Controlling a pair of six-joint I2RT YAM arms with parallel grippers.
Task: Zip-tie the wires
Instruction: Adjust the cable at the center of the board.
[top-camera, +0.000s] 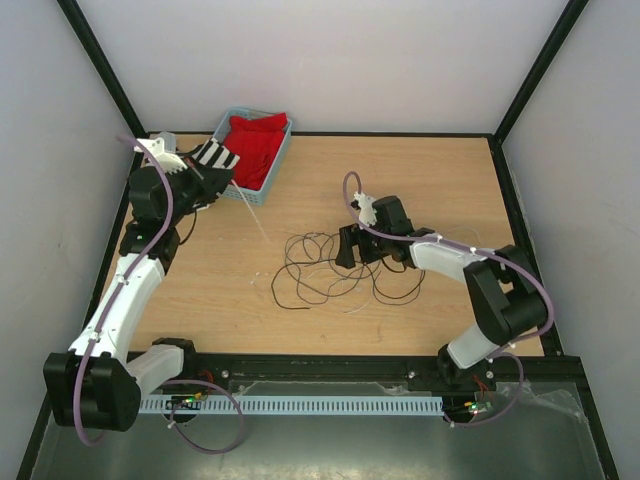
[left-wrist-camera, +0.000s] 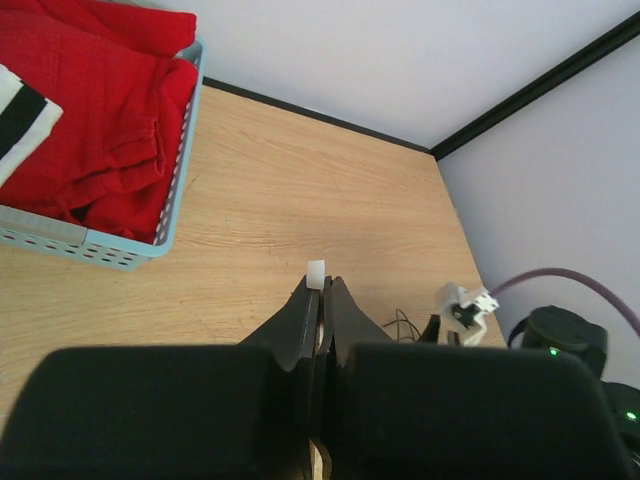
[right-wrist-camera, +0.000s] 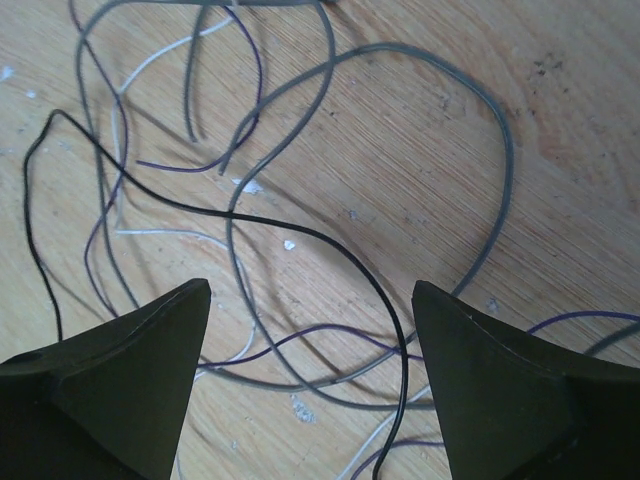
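The wires (top-camera: 330, 270) lie in loose dark and pale loops on the wooden table, right of centre. My right gripper (top-camera: 352, 255) hangs low over their upper edge. In the right wrist view it (right-wrist-camera: 310, 290) is wide open, and black, grey, purple and white wires (right-wrist-camera: 511, 165) cross the table between its fingers without touching them. My left gripper (top-camera: 228, 186) is at the far left by the basket, shut on the zip tie (top-camera: 252, 215), whose white strip slants down toward the wires. In the left wrist view the zip tie's end (left-wrist-camera: 316, 272) pokes out between the shut jaws of the left gripper (left-wrist-camera: 322, 285).
A light blue basket (top-camera: 283, 150) with a red cloth (top-camera: 258, 140) and a black-and-white striped cloth stands at the back left, right beside the left gripper. The left wrist view shows the basket's wall (left-wrist-camera: 100, 248). White walls with black frame posts enclose the table.
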